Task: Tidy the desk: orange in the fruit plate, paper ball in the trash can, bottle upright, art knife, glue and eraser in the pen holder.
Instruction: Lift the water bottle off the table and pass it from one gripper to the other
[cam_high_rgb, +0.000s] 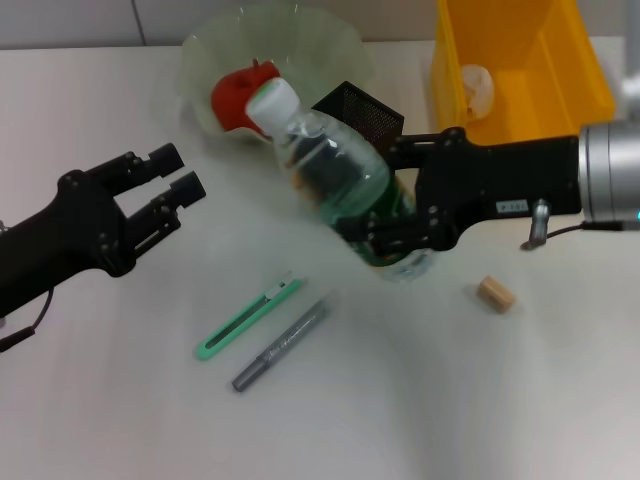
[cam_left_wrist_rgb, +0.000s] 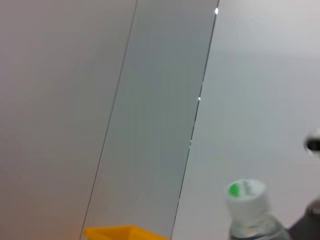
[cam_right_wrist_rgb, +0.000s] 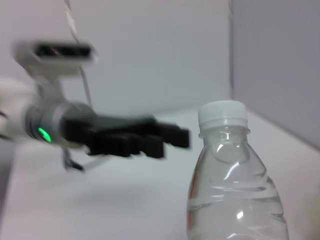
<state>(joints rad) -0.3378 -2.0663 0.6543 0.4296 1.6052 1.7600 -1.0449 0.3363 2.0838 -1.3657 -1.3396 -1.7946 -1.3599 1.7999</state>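
My right gripper (cam_high_rgb: 392, 243) is shut on the lower body of the clear bottle (cam_high_rgb: 335, 170), which hangs tilted above the table with its white cap toward the plate. The bottle (cam_right_wrist_rgb: 235, 190) stands large at the lower right of the right wrist view, and its cap (cam_left_wrist_rgb: 245, 194) shows in the left wrist view. My left gripper (cam_high_rgb: 175, 190) hovers open at the left, holding nothing. A green art knife (cam_high_rgb: 248, 317) and a grey glue stick (cam_high_rgb: 282, 346) lie side by side in front. The tan eraser (cam_high_rgb: 495, 294) lies to the right. A red apple (cam_high_rgb: 233, 97) rests in the green fruit plate (cam_high_rgb: 330, 45).
A black mesh pen holder (cam_high_rgb: 362, 112) stands behind the bottle. The yellow trash can (cam_high_rgb: 560, 70) at the back right holds a paper ball (cam_high_rgb: 478, 90). The left gripper (cam_right_wrist_rgb: 150, 140) shows beyond the bottle in the right wrist view.
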